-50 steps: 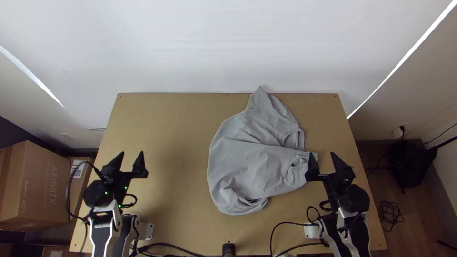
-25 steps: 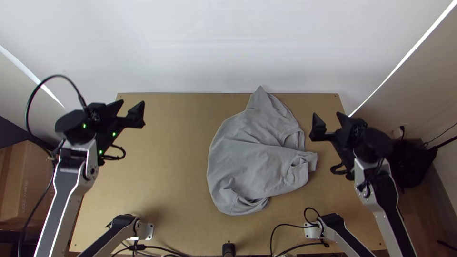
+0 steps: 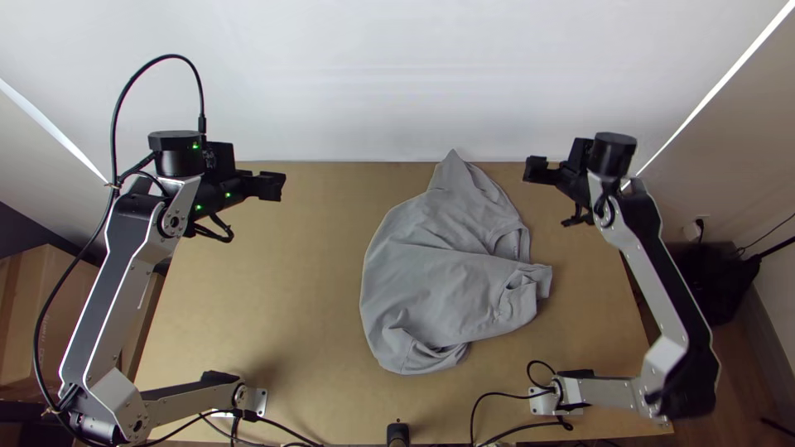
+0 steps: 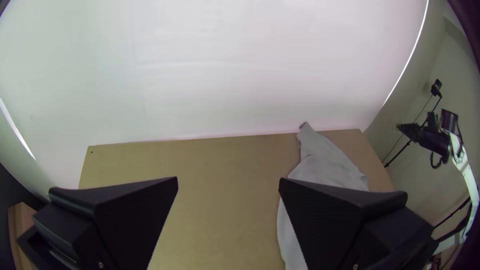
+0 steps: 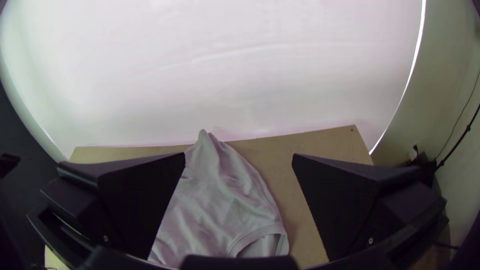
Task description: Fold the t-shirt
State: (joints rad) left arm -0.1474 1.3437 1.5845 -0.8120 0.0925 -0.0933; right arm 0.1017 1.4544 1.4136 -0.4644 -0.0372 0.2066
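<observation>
My left gripper [image 3: 270, 186] is held up over the table's far left part, well apart from the shirt. Up over the far right part is my right gripper [image 3: 538, 170], to the right of the cloth's far tip. The grey t-shirt [image 3: 439, 277] lies bunched and wrinkled on the table, right of the middle, with a pointed end at the far edge. In the left wrist view the left gripper [image 4: 228, 181] is open, the t-shirt [image 4: 327, 167] partly behind one finger. The right wrist view has the right gripper [image 5: 239, 156] open and empty, the t-shirt [image 5: 220, 200] beyond it.
The wooden table [image 3: 306, 281] shows bare wood left of the shirt. A white wall [image 3: 397, 83] rises behind its far edge. Black cables [image 3: 513, 425] run along the near edge, and a cardboard box [image 3: 41, 314] stands on the left.
Both arms have risen and stretched from the table's near half toward its far edge, and their grippers have tilted toward level. The t-shirt has not moved.
</observation>
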